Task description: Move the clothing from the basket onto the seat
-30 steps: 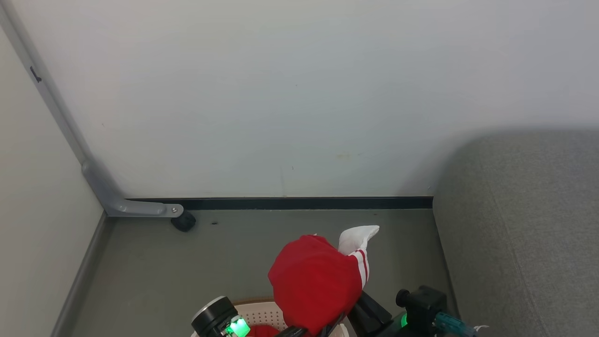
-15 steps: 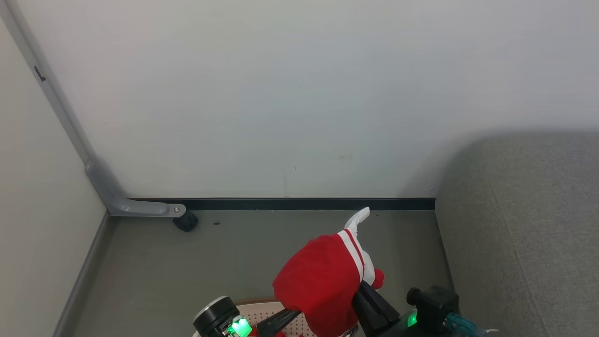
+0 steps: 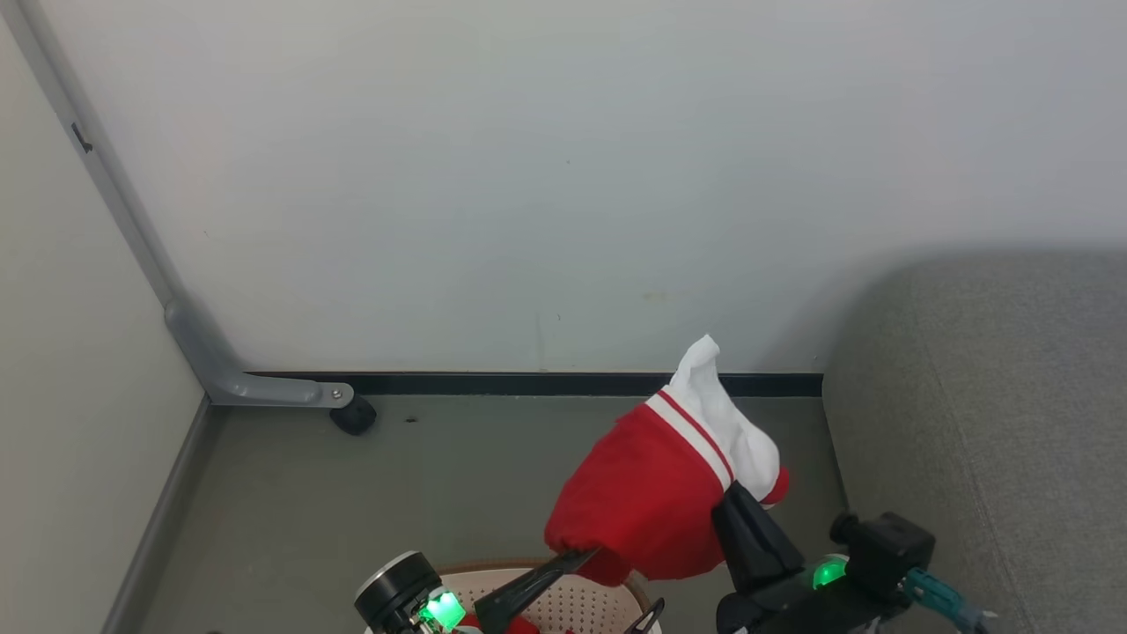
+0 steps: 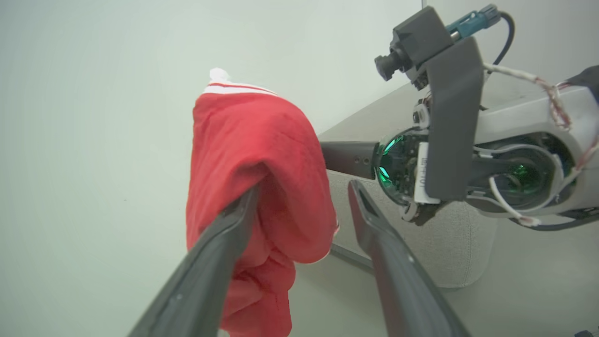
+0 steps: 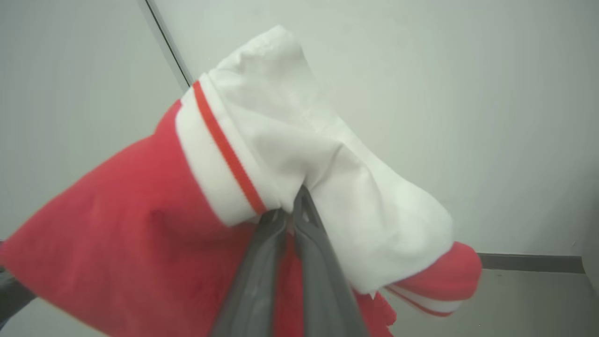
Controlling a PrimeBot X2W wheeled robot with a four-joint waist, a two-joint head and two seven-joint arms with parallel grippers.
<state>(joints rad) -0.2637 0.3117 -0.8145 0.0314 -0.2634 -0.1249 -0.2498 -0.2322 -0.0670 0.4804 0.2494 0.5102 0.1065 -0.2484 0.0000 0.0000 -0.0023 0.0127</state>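
The soft bright red fabric garment with a white panel and stripe trim (image 3: 651,502) hangs in the air over the far right rim of the cream-white perforated plastic basket (image 3: 581,608), short of the left edge of the large grey woven sofa seat (image 3: 995,396). The right gripper (image 5: 292,210) has its jaws pressed together, pinching the cloth at the white cuff. The left gripper (image 4: 304,189) stands spread wide, one of its jaws tucked in a red fold. That fold may snag and drag the garment back (or tug it out of the single narrow pinch), dropping it on the grey floor (image 3: 396,493).
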